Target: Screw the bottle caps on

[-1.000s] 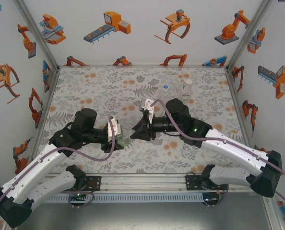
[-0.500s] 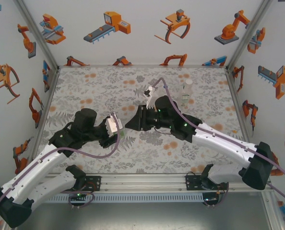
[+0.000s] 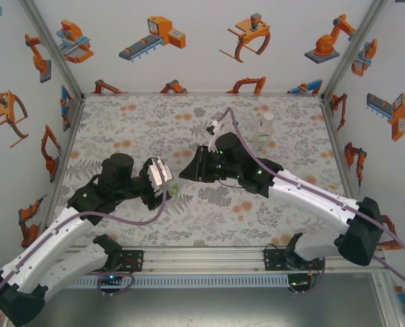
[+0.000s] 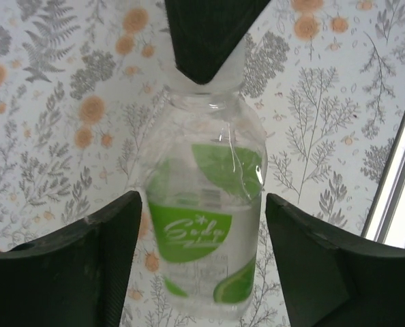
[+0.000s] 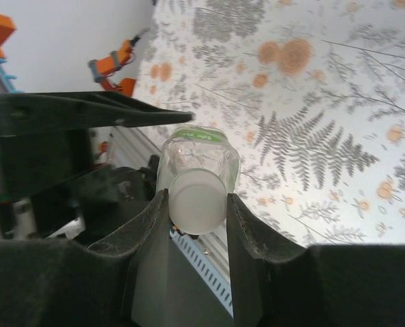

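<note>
Two grippers meet tip to tip over the flower-printed surface (image 3: pixel 121 122) in the top view. The left gripper (image 3: pixel 167 194) points toward the right gripper (image 3: pixel 184 174). A second bottle (image 3: pixel 266 131) stands upright well beyond the right gripper, apart from both.

From the left wrist, the green-labelled bottle (image 4: pixel 202 225) lies between the left gripper's fingers (image 4: pixel 73 266). They are spread and stand just beside its sides, not squeezing it. The bottle is clear, thin-walled plastic with a glossy label. It looks light and smooth, and a hard squeeze would likely dent it or let it slip, so the labelled belly is the better place to hold.

From the right wrist, the right gripper is pressed onto the whitish cap (image 5: pixel 197 201). The bottle's shoulders sit just beyond its fingertips, seemingly off the surface. The cap is small, round and stiff, so a pinch across its rim should take the twisting.
</note>
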You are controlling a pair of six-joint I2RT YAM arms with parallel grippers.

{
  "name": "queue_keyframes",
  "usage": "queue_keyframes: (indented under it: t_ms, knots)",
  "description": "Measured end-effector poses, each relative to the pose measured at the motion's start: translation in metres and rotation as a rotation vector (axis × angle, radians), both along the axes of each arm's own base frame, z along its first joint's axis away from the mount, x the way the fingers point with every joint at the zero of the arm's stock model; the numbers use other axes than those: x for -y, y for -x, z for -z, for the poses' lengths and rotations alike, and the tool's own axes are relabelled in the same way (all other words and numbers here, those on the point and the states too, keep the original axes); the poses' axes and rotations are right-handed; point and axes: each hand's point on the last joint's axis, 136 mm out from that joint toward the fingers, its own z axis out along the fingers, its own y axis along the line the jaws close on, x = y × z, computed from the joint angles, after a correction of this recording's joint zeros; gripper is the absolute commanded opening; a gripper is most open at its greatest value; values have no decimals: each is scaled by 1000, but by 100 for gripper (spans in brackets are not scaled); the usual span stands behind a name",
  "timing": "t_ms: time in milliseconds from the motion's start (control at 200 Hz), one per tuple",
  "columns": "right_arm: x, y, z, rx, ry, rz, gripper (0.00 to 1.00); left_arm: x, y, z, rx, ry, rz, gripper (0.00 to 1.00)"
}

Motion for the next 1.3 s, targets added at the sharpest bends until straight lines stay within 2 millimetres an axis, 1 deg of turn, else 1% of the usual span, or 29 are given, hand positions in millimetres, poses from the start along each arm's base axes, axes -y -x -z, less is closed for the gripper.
queue_keyframes:
  t_ms: [45,130,320,481,581,736,896,1006,1091,1131,1302]
  knots:
    - [2,-3,6,-6,25,7,0,0,-1,-3,9,11,1,77]
    - [7,-11,16,-11,76,18,0,2,-1,-6,13,22,5,79]
    - [14,-40,26,21,192,41,0,2,-1,-9,17,36,11,80]
    - [23,-75,42,35,317,56,0,3,0,-10,22,42,14,80]
    - [24,-97,49,53,403,54,0,3,0,-11,23,45,16,80]
    - [23,-136,52,99,509,51,0,3,0,-11,23,45,17,80]
    - [26,-174,54,132,594,58,0,4,2,-12,16,51,26,80]
    - [29,-197,56,149,651,66,0,4,3,-12,13,53,31,81]
    - [33,-209,60,155,691,70,0,5,3,-12,12,55,34,81]
    - [35,-213,59,164,699,73,0,5,3,-12,12,55,34,81]
    - [42,-226,59,173,731,83,0,5,4,-11,8,55,39,81]
